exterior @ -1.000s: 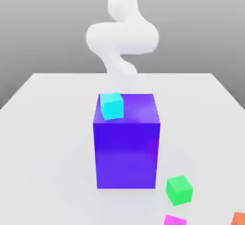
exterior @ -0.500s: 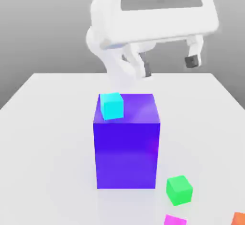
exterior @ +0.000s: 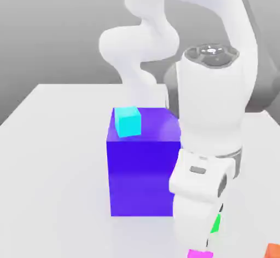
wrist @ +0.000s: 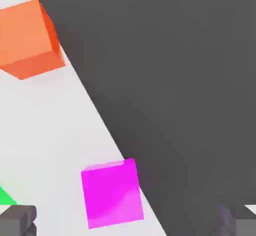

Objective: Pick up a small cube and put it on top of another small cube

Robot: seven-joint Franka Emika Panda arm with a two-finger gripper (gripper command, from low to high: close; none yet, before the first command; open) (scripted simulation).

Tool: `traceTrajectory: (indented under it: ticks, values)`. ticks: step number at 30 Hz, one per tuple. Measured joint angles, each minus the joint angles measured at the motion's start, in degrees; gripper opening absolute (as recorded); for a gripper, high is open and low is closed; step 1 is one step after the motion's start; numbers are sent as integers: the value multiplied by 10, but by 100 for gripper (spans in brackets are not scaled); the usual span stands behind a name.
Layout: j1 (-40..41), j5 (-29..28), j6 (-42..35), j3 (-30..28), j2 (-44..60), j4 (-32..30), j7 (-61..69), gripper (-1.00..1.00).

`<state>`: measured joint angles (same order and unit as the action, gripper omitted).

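The small magenta cube [wrist: 112, 192] lies on the white table, close to its edge, and it peeks out at the bottom of the exterior view [exterior: 199, 253]. My gripper [wrist: 128, 224] hangs above it, open, the two dark fingertips [wrist: 17, 220] set wide to either side and nothing held. Only a sliver of the small green cube [exterior: 217, 223] shows beside my hand [exterior: 198, 213], which covers most of it; a green corner [wrist: 6, 197] also appears in the hand view.
A big blue-violet block [exterior: 142, 166] stands mid-table with a small cyan cube [exterior: 127, 121] on its top corner. A small orange cube [exterior: 273, 250] [wrist: 30, 38] sits near the table's front edge. The table edge [wrist: 107, 130] runs just past the magenta cube.
The arm has swung down from above the blue block to the front on the exterior view's right, and now covers most of the green cube. The cubes have not moved.
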<state>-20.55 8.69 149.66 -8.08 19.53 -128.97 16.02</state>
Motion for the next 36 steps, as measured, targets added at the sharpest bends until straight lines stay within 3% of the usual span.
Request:
traceTrajectory:
  ticks: [5,6,12,17,25,29,34,35,36]
  values:
    - [7,-4,69,14,100,17,25,0]
    - [10,-1,79,17,114,20,27,-100]
    - [11,0,82,19,120,21,29,-100]
    - [-1,-21,21,3,39,2,13,-100]
    - [-47,-46,7,4,-102,-131,-70,-100]
    - [-67,-75,19,12,-165,-198,-121,-100]
    - [-63,-54,103,23,-88,-205,-111,-100]
    - [-62,-51,114,25,-76,-204,-109,100]
    - [-62,-51,114,25,-76,-204,-109,100]
